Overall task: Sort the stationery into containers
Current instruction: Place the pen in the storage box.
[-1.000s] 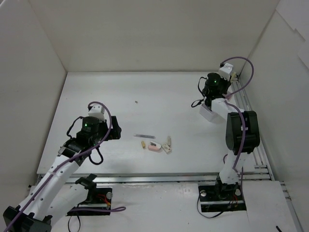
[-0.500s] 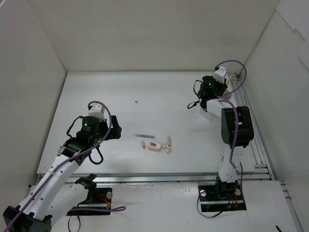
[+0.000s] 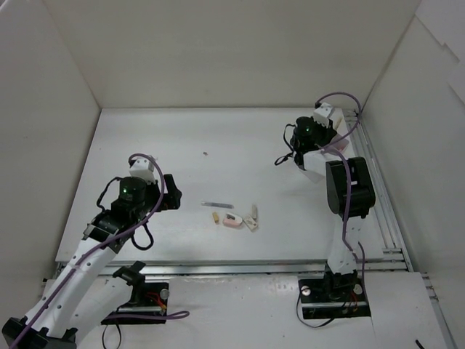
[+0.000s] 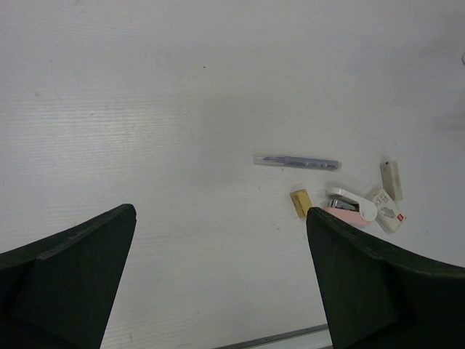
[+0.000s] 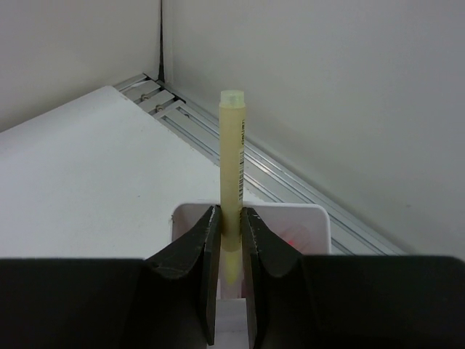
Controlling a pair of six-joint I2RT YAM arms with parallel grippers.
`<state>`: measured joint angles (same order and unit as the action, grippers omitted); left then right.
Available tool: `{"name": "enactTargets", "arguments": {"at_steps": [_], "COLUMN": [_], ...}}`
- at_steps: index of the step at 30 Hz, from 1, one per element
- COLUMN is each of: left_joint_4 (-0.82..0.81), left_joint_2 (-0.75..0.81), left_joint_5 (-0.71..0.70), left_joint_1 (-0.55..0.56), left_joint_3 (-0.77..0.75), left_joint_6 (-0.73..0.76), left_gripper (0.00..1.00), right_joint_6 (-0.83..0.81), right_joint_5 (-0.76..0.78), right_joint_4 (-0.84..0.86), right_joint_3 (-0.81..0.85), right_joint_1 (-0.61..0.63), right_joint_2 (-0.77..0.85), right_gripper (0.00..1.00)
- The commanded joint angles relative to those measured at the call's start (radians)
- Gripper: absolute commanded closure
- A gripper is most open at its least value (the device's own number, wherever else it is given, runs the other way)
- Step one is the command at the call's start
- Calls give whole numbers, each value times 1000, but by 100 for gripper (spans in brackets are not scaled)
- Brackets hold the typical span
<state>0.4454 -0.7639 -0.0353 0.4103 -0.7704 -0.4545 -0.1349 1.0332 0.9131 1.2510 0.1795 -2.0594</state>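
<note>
Yellow plastic fills the middle of the right wrist view. Your right gripper [image 5: 231, 225] is clamped on the yellow pen [image 5: 233, 153], which stands upright between the two dark fingers [image 5: 197, 251] with its flat end up. The pen's lower end hangs over the open top of the white box [image 5: 322, 218]; you cannot tell whether it touches the bottom. A reddish item [image 5: 294, 234] lies inside that box.

In the left wrist view, your left gripper [image 4: 220, 218] is spread wide with nothing between its fingers [image 4: 73, 269], above the bare table [image 4: 145, 109]. The grey pen [image 4: 298, 162] lies flat, ahead and to the right. Just below the grey pen is the tan eraser [image 4: 298, 203]. Down and right of the pen is the white-and-pink block [image 4: 347, 206], which touches a white labelled eraser [image 4: 387, 210]. The cream block [image 4: 391, 179] lies off the pen's right tip, apart from it.

From the top camera, the grey pen [image 3: 216, 204] lies near the table's middle, with the left gripper [image 3: 171, 196] to its left, well apart. The tan eraser [image 3: 215, 217], white-and-pink block [image 3: 232, 219], white labelled eraser [image 3: 251, 225] and cream block [image 3: 253, 211] cluster on the pen's near-right side. A dark speck [image 3: 205, 153] lies beyond the pen. Far right of the pen, the right gripper [image 3: 305, 147] is over the white box [image 3: 314, 170]; its jaws are hidden from up here.
</note>
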Motion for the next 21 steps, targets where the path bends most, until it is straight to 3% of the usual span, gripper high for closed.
{"name": "enactTargets", "arguments": {"at_steps": [1,3,6,8,11,12,14,20,21], "left_joint_4": [-28,-28,-24,-22,-19,-14,-14,-17,-16], "left_joint_2": [5,8,11,14,23,28,35,57,60], "left_joint_5": [-20,-20,-20,-18,-20,-17,-18,-9,-3], "left_joint_1": [2,2,2,2,2,2,2,2,2], "left_joint_3": [-35,-35,-36,-38,-38,-38,-36,-24,-23], "left_joint_6": [-6,-6,-6,-6,-6,-7,-12,-32,-38], "left_gripper": [0,0,0,0,0,0,0,0,0], "right_joint_6": [14,30,35,28,26,23,-11,-181,-192], "right_joint_5": [86,88,103,105,107,111,99,-31,-107], "right_joint_4": [95,95,95,93,95,95,95,84,5], "right_joint_3": [10,-2,-16,-22,-36,-44,-47,-96,-110], "right_joint_1": [12,14,17,21,29,38,55,191,234], "right_joint_2": [65,84,99,116,154,166,208,329,349], "right_gripper": [85,82,67,64,37,21,4,2,2]}}
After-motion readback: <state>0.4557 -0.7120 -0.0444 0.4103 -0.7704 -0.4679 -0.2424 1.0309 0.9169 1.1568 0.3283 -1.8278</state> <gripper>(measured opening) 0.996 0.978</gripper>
